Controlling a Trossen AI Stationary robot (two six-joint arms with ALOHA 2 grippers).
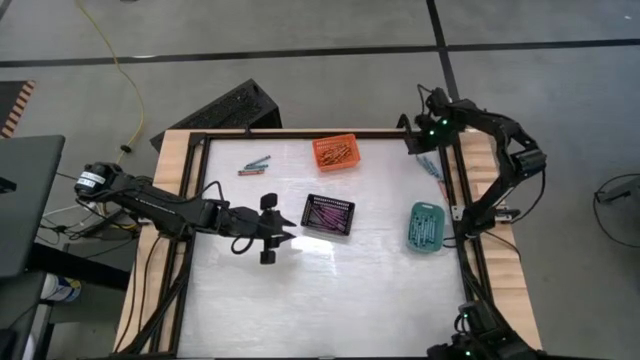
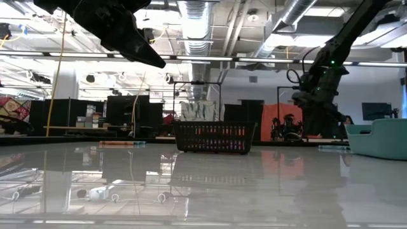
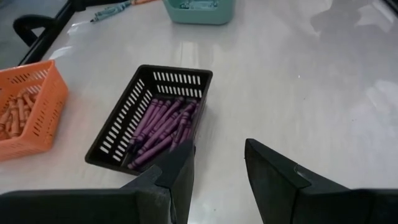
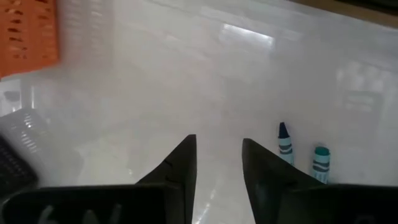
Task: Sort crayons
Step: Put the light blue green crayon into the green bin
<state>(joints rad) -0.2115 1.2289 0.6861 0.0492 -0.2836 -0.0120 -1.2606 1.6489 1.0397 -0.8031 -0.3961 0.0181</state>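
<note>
My left gripper (image 1: 285, 230) (image 3: 219, 146) hovers open above the table, just left of the black basket (image 1: 329, 213), which holds several purple crayons (image 3: 161, 127). My right gripper (image 1: 415, 140) (image 4: 217, 140) stands open at the far right corner, pointing steeply down over the table. Two teal-blue crayons (image 4: 285, 146) (image 4: 320, 162) lie flat on the table just beside its fingers, and nothing is between them. Orange crayons (image 3: 15, 115) fill the orange basket (image 1: 335, 152). Two teal crayons and one orange-red crayon (image 1: 255, 165) lie loose at the far left.
A teal basket (image 1: 425, 225) stands by the right edge, and teal crayons (image 1: 430, 165) lie beyond it toward the far right corner. A dark metal frame (image 1: 300, 133) borders the white table. The near half of the table is bare.
</note>
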